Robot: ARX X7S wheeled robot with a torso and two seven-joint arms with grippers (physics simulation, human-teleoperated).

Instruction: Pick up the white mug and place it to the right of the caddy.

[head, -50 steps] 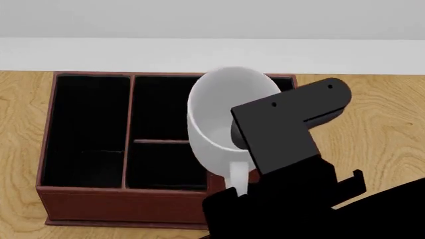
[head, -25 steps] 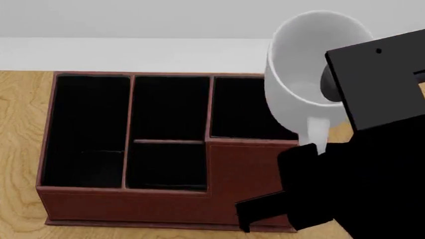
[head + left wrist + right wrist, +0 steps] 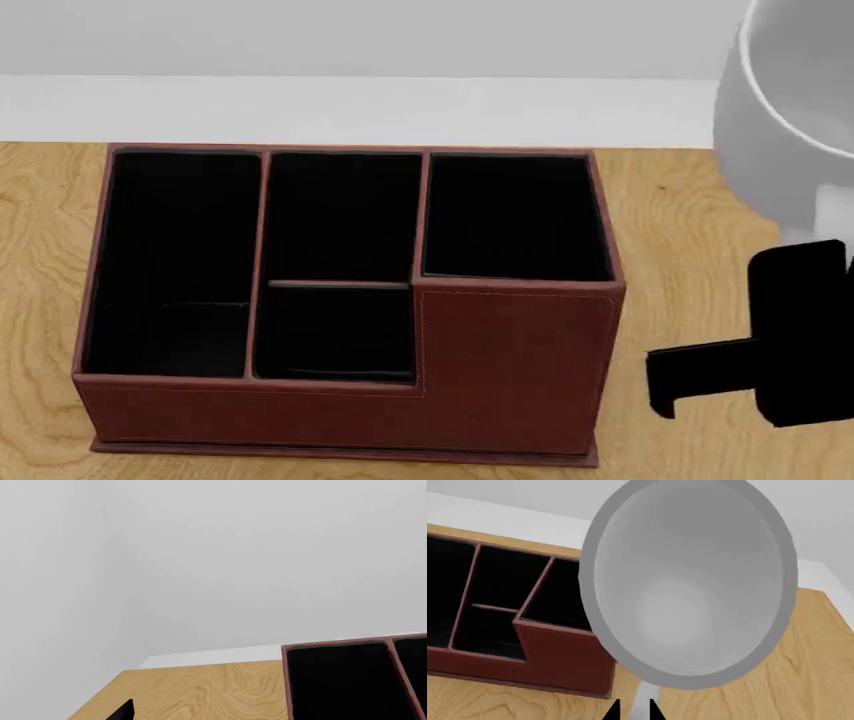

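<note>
Head view, left to right. The caddy [image 3: 347,300] stands on the wooden table [image 3: 34,200], its four black compartments open upward and its stepped front toward the camera. At 3 o'clock from the caddy, cut by the frame edge, the white mug [image 3: 794,120] hangs in the air above the table, handle downward. At about 3 o'clock sits the right gripper [image 3: 801,345], a black block below the mug.

Right wrist view: two dark fingertips [image 3: 612,711] pinch the mug's handle [image 3: 640,705], apparently closed on it. The left gripper's state cannot be told; only a dark corner [image 3: 123,711] shows in the left wrist view.
</note>
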